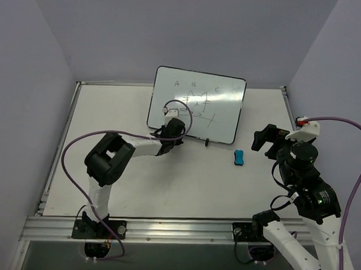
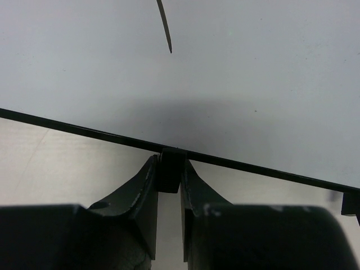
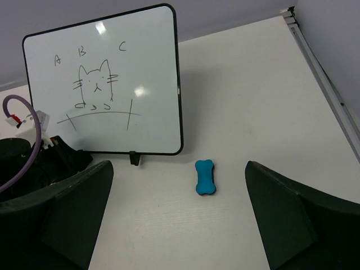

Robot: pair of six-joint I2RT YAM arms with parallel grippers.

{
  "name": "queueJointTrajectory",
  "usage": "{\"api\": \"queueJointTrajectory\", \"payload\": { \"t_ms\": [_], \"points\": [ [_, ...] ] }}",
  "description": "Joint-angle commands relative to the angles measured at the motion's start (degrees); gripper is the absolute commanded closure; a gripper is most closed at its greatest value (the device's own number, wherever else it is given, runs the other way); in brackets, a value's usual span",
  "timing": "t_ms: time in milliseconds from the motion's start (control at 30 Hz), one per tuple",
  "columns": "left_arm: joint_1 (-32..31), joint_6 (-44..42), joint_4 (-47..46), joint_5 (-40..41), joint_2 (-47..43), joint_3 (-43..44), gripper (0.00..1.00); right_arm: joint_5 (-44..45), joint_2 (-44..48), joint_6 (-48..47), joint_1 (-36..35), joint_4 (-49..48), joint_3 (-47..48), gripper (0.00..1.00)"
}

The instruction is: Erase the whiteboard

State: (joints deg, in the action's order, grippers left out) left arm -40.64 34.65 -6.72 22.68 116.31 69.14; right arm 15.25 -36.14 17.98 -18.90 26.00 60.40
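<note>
The whiteboard (image 1: 196, 103) stands leaning at the back of the table, with letters A, B, C and a cat drawing on it. It fills the left wrist view (image 2: 236, 73) and shows in the right wrist view (image 3: 107, 67). My left gripper (image 1: 168, 133) is at the board's lower left edge, its jaws shut on the board's small black left foot (image 2: 170, 159). The blue bone-shaped eraser (image 1: 239, 157) lies on the table right of the board, also seen in the right wrist view (image 3: 205, 177). My right gripper (image 1: 267, 140) is open and empty, above and right of the eraser.
The board's other black foot (image 1: 207, 142) rests on the table. The left arm's purple cable (image 1: 73, 149) loops over the left half. Grey walls close in the back and sides. A metal rail (image 1: 165, 229) runs along the near edge.
</note>
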Motion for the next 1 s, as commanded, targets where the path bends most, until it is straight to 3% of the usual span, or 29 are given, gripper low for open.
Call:
{"api": "queueJointTrajectory", "payload": {
  "t_ms": [0,233,600,967],
  "points": [
    [1.27,10.07,3.9,6.76,-4.76,-6.28,0.98,-1.53,-0.25,0.3,-0.26,-1.3,-0.9,0.0],
    [-1.18,13.6,4.96,11.85,-9.43,-12.36,0.98,-3.12,-0.42,0.74,-0.26,-2.0,-1.69,0.0],
    [-6.03,8.67,15.33,17.84,-4.43,-2.53,0.98,-2.68,0.19,0.48,-0.35,-1.83,-1.78,0.0],
    [-10.23,18.16,19.11,19.42,-8.02,-7.44,0.98,-3.38,-0.16,0.22,-0.27,-1.65,-1.51,0.0]
  ]
}}
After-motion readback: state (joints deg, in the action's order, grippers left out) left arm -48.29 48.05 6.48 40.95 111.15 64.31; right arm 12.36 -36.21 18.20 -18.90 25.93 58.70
